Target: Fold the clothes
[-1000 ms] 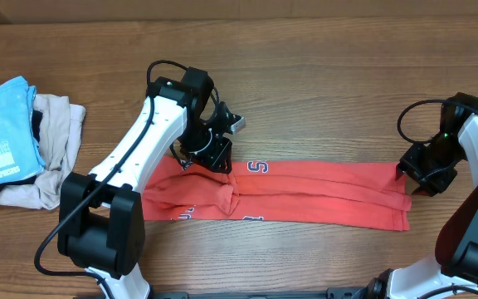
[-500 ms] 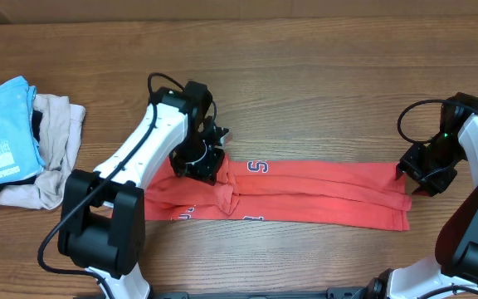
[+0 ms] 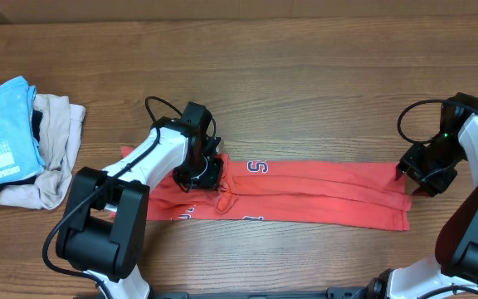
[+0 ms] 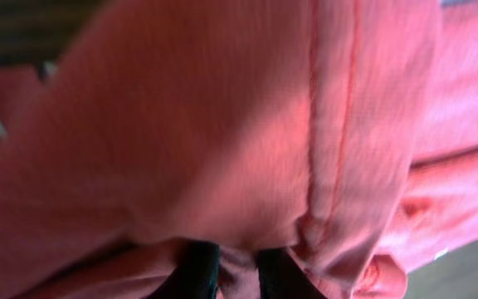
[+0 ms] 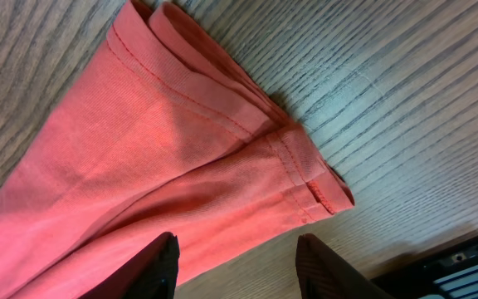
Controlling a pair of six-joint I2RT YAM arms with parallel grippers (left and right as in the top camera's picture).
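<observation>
Overhead: T-shirt [image 3: 322,193] is laid as a long folded strip on the table [image 3: 305,83], left gripper [image 3: 199,172] on its left part, right gripper [image 3: 421,173] at its right end.
Left wrist: cloth is bunched between the fingers [image 4: 199,270], so a clamp is judged.
Right wrist: jaws are spread, nothing held, over the hemmed corner.
Fabric is judged light and limp, with layers likely to slide. It is best pinched at the hem corners.

The left gripper [image 3: 199,173] is lower and farther left than one second ago, with its arm drawn in. A corner of the coral-red T-shirt [image 3: 322,193] now shows left of that arm.
</observation>
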